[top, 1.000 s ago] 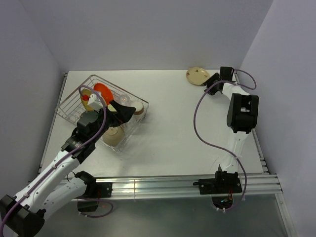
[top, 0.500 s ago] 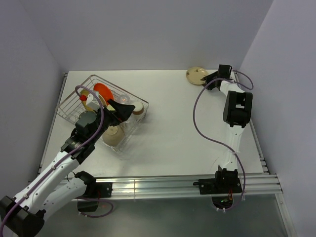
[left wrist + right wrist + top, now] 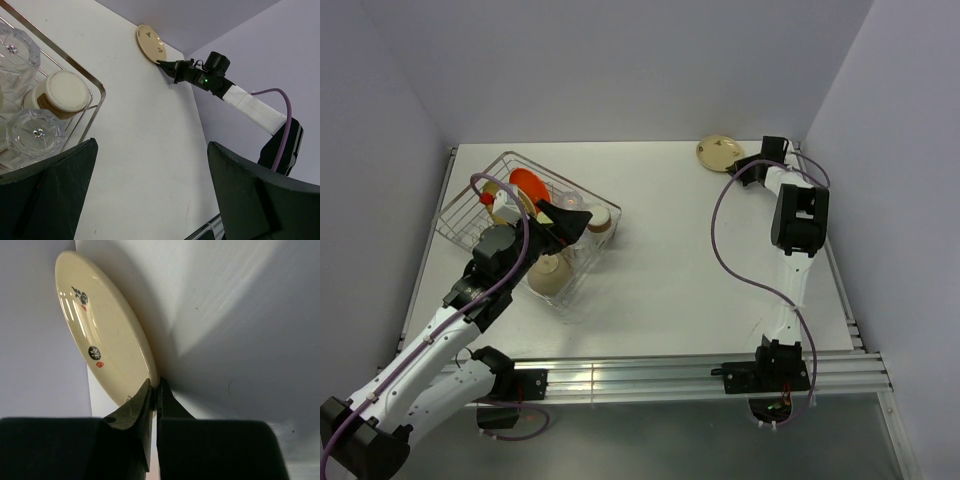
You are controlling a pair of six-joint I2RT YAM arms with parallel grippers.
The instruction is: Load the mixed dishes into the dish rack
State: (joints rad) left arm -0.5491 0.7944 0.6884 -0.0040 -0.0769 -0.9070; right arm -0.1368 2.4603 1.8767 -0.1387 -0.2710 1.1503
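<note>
Right gripper point(image 3: 155, 385): fingers are closing to a thin slit, pinching the rim of the cream round plate with small dark and red motifs point(image 3: 102, 335). The plate is lying patterned face up at the table's point(image 3: 680, 270) far right corner, its gripped edge facing the right arm.

Left gripper point(image 3: 151, 150): fingers are standing wide apart, grasping nothing, and are hovering over the near corner of the silver wire dish rack point(image 3: 96, 87), which is holding two clear glasses point(image 3: 35, 132) and an orange round plate point(image 3: 528, 184).
</note>
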